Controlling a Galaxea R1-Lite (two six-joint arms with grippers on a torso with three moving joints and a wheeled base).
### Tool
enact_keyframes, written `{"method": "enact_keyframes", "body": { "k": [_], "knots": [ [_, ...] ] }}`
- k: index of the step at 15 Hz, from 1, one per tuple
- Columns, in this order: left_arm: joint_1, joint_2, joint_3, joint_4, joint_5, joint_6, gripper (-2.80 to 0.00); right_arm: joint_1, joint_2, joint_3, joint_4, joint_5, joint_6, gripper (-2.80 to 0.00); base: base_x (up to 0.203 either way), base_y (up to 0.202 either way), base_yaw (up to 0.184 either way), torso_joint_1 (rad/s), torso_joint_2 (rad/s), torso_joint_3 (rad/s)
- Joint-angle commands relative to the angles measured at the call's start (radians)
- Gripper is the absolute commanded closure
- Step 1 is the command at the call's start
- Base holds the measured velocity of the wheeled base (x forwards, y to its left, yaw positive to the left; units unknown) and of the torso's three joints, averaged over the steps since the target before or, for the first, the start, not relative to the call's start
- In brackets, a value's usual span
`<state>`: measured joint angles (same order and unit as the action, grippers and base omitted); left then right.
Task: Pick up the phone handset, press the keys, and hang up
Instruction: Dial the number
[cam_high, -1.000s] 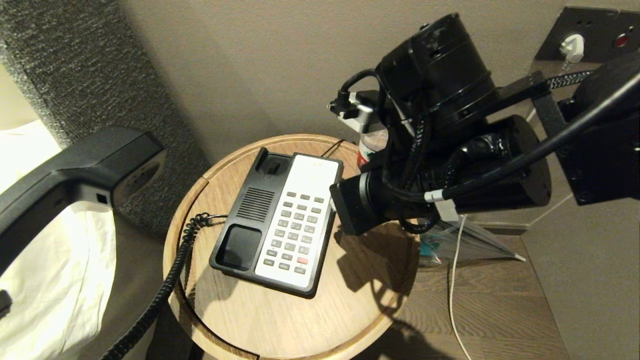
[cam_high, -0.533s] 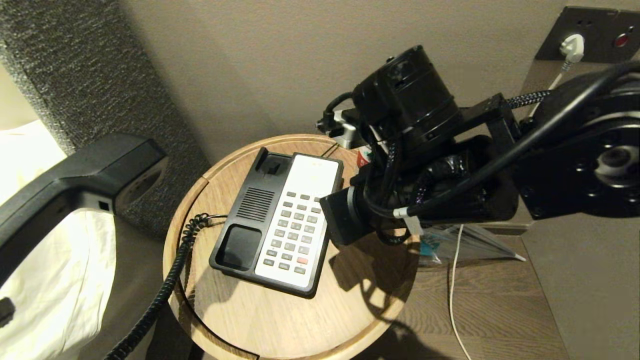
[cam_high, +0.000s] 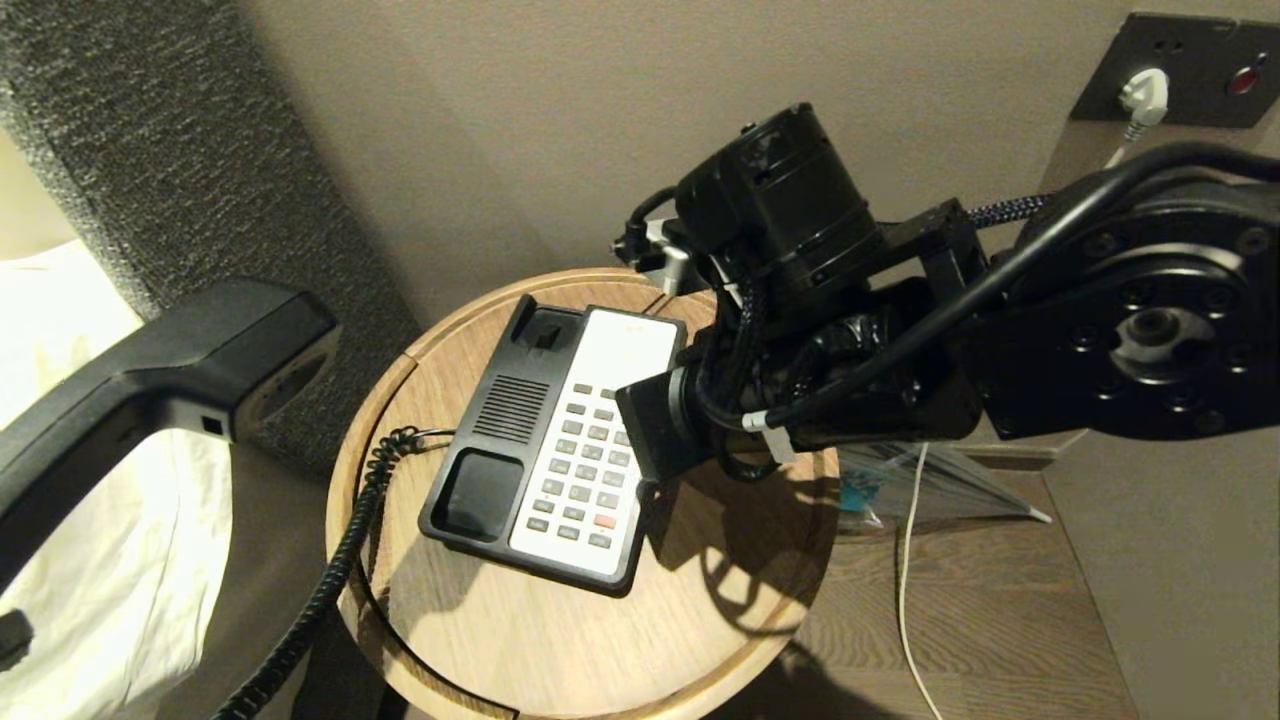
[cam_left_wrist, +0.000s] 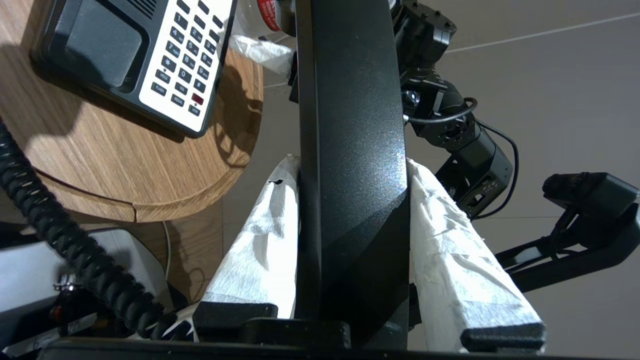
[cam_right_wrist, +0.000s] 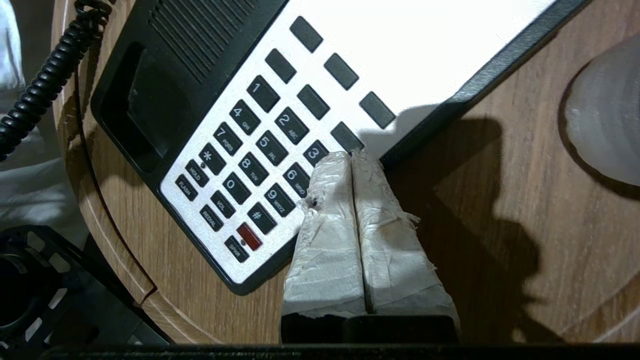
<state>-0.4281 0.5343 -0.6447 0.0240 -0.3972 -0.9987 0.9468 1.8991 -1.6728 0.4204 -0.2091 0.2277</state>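
Observation:
The black phone handset (cam_high: 170, 370) hangs in the air left of the table, off its cradle. My left gripper (cam_left_wrist: 350, 162) is shut on its middle bar (cam_left_wrist: 350, 125), white-wrapped fingers (cam_left_wrist: 260, 235) pressing both sides. Its coiled cord (cam_high: 340, 560) runs down to the black phone base (cam_high: 490, 440). The grey keys (cam_right_wrist: 260, 145), one of them red (cam_right_wrist: 248, 236), sit in the white faceplate. My right gripper (cam_right_wrist: 351, 156) is shut with nothing in it. Its tips are over the right edge of the keypad, beside key 3. In the head view the right wrist (cam_high: 660, 430) covers those fingers.
The phone stands on a small round wooden table (cam_high: 600, 640) against the wall. A grey padded headboard (cam_high: 150, 130) and white bedding (cam_high: 100, 560) are at the left. A wall socket with a white plug (cam_high: 1145, 95), a white cable (cam_high: 905, 600) and a clear plastic bag (cam_high: 900, 480) are at the right.
My right arm has swung left and down, bringing its wrist over the right side of the keypad. The handset in my left gripper has barely shifted.

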Motion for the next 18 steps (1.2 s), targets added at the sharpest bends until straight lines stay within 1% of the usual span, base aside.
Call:
{"method": "enact_keyframes", "body": {
  "k": [1, 5, 18],
  "knots": [
    [0.0, -0.002, 0.003, 0.001, -0.003, -0.005, 0.0, 0.001, 0.003, 0.001, 0.003, 0.008, 0.002, 0.0, 0.0, 0.0, 0.0, 0.0, 0.0, 0.0],
    [0.0, -0.002, 0.005, 0.001, -0.005, -0.005, 0.0, 0.001, 0.01, -0.001, 0.003, 0.02, 0.006, 0.0, 0.0, 0.0, 0.0, 0.0, 0.0, 0.0],
    [0.0, -0.013, 0.011, 0.001, -0.006, -0.006, 0.0, 0.0, 0.057, 0.001, -0.02, 0.016, 0.004, 0.0, 0.0, 0.0, 0.0, 0.0, 0.0, 0.0]
  ]
}}
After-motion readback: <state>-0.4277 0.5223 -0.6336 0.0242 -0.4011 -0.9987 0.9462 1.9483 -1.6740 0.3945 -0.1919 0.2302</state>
